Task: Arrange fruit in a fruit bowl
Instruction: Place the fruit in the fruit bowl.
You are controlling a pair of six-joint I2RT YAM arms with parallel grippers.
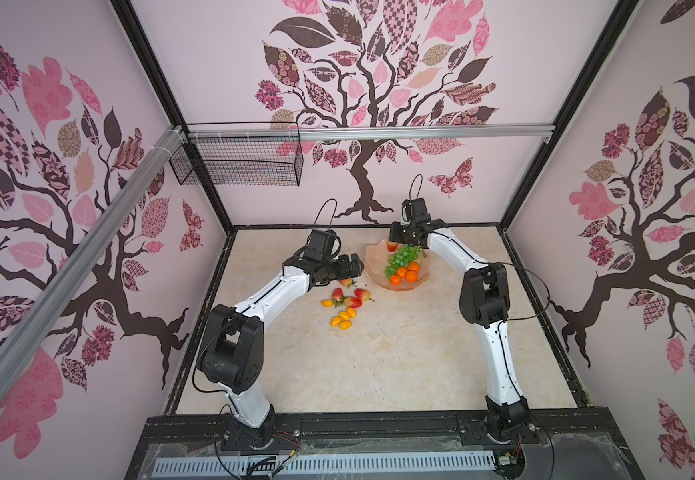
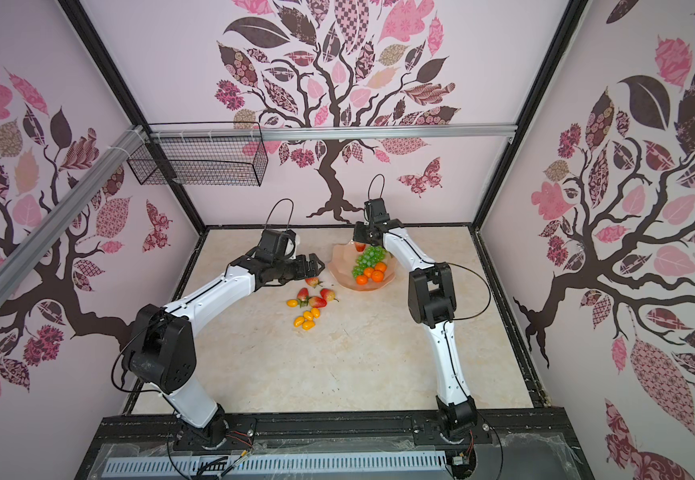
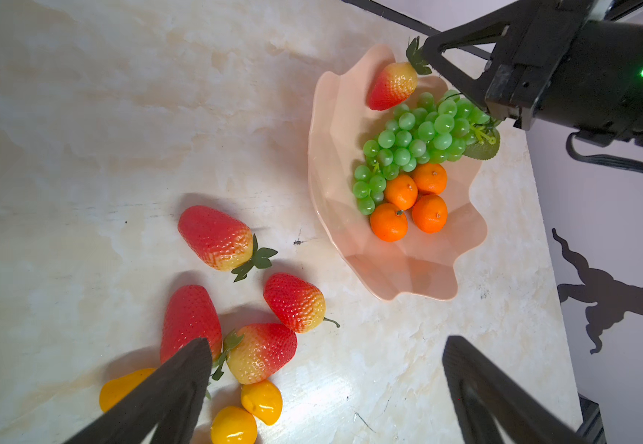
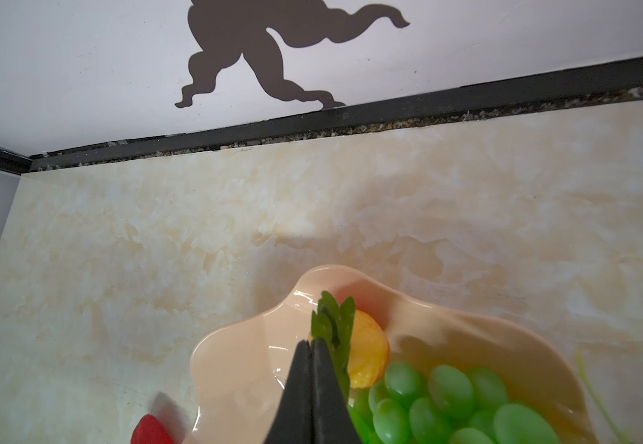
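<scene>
The right hand [image 4: 310, 348] is pinched shut on the green leafy cap of a red toy strawberry [image 3: 393, 86]. The berry hangs from the hand's tips with its long axis slanting away from the hand, down into the shallow peach-pink scalloped bowl [image 3: 408, 265]. It sits just inside the rim, right beside the green plastic grape bunch [image 3: 416, 142], with four round orange tangerines [image 3: 429, 213] beyond the grapes. Whether it already touches the bowl I cannot tell. A release here would likely land it on the bare bowl wall. The left hand [image 3: 327, 342] hovers with jaws spread wide above four loose red strawberries [image 3: 216, 238] and small yellow oval tomatoes [image 3: 262, 401] on the marbled tabletop [image 3: 81, 115]. It is the nearer hand for those.
</scene>
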